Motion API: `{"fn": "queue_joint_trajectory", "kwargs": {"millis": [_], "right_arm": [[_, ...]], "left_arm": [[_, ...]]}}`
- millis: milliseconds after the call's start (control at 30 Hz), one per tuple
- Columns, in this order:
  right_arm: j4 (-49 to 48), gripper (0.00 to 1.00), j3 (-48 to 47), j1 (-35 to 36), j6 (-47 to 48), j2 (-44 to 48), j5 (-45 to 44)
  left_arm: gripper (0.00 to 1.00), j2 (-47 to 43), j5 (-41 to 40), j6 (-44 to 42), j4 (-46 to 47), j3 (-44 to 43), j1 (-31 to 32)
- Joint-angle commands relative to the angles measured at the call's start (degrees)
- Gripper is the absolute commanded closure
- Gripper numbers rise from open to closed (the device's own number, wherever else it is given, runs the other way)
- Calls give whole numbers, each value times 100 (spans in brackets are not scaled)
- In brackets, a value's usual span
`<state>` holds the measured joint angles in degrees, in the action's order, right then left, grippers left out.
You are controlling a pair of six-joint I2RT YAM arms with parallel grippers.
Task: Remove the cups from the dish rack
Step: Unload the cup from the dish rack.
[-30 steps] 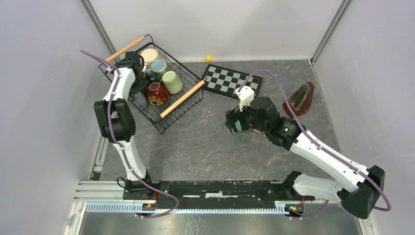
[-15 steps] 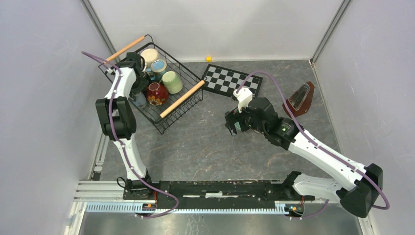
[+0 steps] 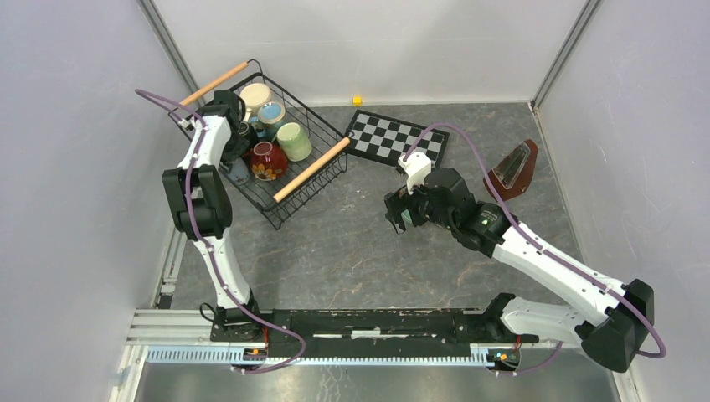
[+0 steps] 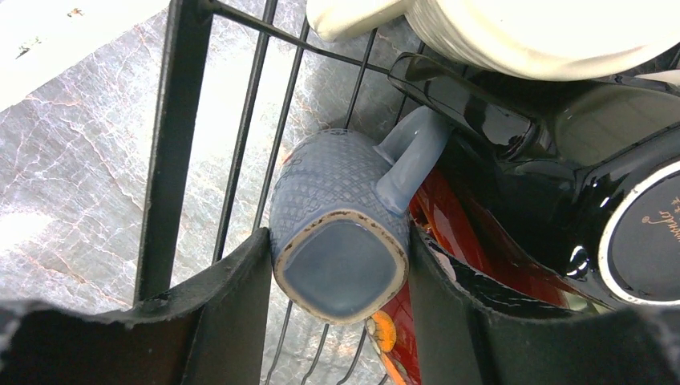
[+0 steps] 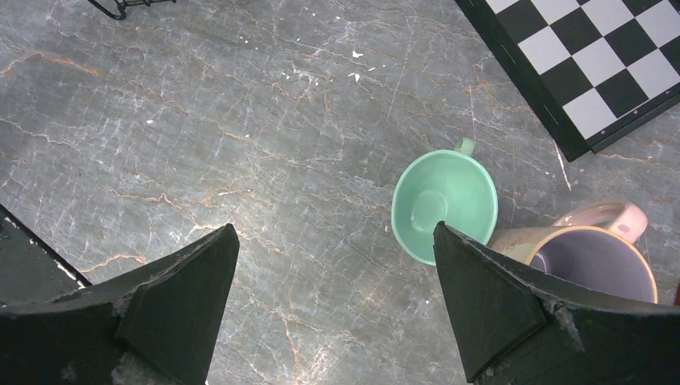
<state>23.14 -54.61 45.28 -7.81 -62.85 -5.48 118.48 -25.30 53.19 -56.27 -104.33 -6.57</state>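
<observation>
Spreading grey and marbled between white walls (image 3: 377, 42), the table (image 3: 352, 251) carries the dish rack (image 3: 311, 170) at its far left corner. The left wrist view shows the left gripper (image 4: 341, 241), its fingers pressed against both sides of a blue mug (image 4: 337, 192) inside the rack. The right wrist view shows the right gripper (image 5: 335, 227) spread wide and empty above a green cup (image 5: 443, 200) standing beside a pink mug (image 5: 593, 257).
</observation>
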Motion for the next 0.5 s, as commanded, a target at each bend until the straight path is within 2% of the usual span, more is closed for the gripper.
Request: {"fn": "queue_joint_trajectory", "kwargs": {"millis": [0,233,467], "right_arm": [[-204,2,3,25,47,18,12],[-221,2,28,23,34,91,37],[-231,2,38,23,34,140,14]], "left_arm": [[72,-102,-155,197,-68,-89,-90],[96,-293,-39,98,-174,-287,-81],[98,-445,34,25,-209,-335,-61]]}}
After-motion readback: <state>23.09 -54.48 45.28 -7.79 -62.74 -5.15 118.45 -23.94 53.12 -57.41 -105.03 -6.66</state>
